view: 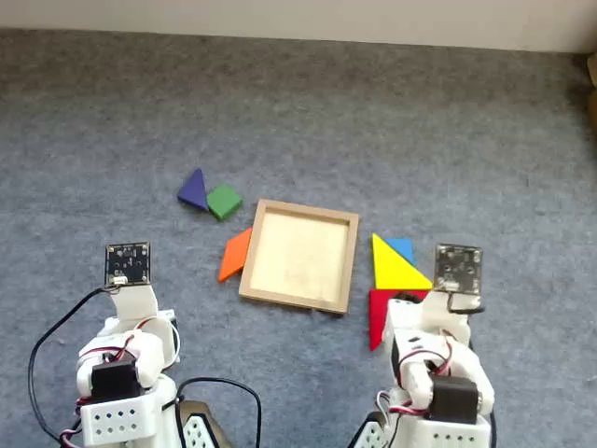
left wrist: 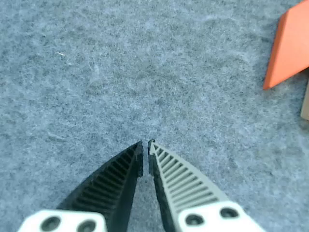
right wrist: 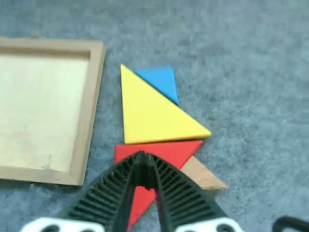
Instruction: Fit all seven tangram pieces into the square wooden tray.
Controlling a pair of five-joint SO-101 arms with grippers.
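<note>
High view: the square wooden tray (view: 300,254) lies mid-frame, with an orange wooden piece (view: 235,253) beside its left edge and a yellow triangle (view: 396,266) to its right.
Left wrist view: the left gripper (left wrist: 146,145) has its jaws together and holds nothing.
Right wrist view: the right gripper (right wrist: 143,157) is closed and empty over a red triangle (right wrist: 169,149).

The tray (view: 308,208) sits mid-desk (view: 308,112). Off its far left corner a triangle (view: 193,189) touches a square (view: 224,202). A third piece (view: 235,254) lies just beside its left side, and a cluster of four (view: 392,271) lies to its right (each touching a neighbour).

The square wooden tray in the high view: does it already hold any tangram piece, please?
No, the square wooden tray is bare inside; the orange wooden piece lies outside it on the carpet.
</note>
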